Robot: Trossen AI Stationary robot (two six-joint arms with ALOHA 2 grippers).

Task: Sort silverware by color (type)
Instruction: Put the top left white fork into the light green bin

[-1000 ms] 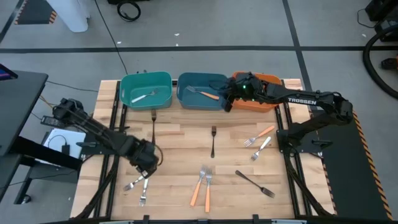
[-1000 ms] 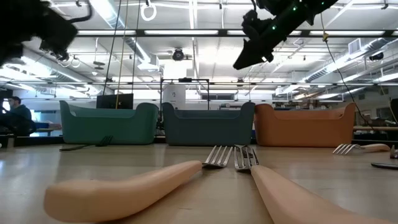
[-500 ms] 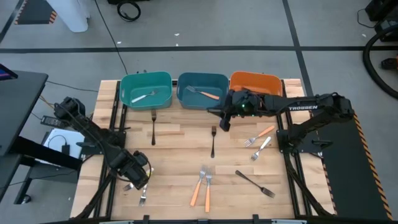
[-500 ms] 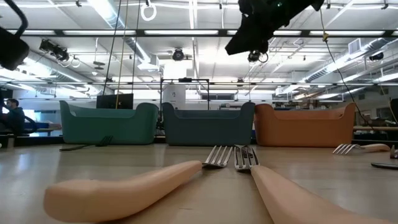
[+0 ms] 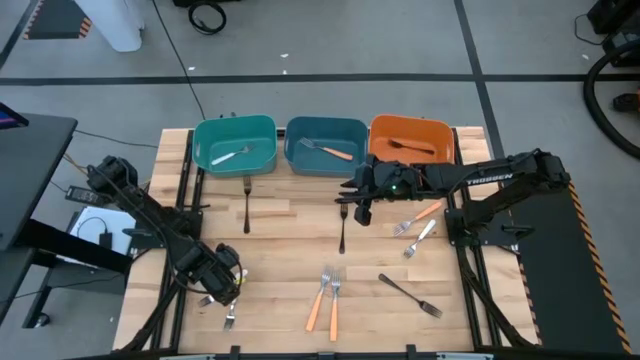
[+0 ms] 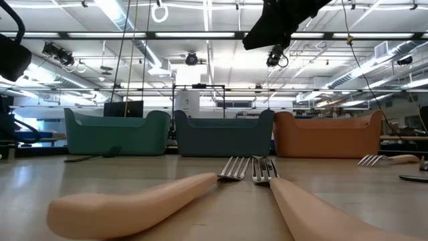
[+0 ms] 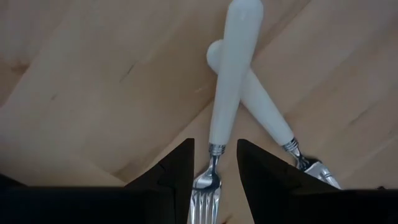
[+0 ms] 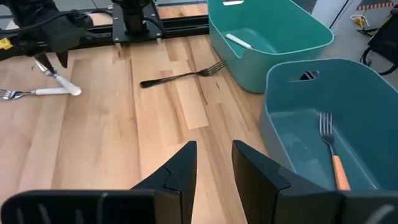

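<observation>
where two white-handled forks [image 7: 233, 87] cross, left claw [image 7: 214, 177] spread astride one neck

Left hand [image 5: 222, 287] hides white forks [image 7: 231, 93] (tines cut off).

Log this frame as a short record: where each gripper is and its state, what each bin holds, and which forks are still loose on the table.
left gripper: open, low over two crossed white-handled forks at the table's near-left
right gripper: open, empty, above the table in front of the blue bin, near a black fork
teal bin: one white-handled fork
blue bin: one orange-handled fork
orange bin: one black fork
loose on table: three black, three orange-handled, three white-handled forks
</observation>
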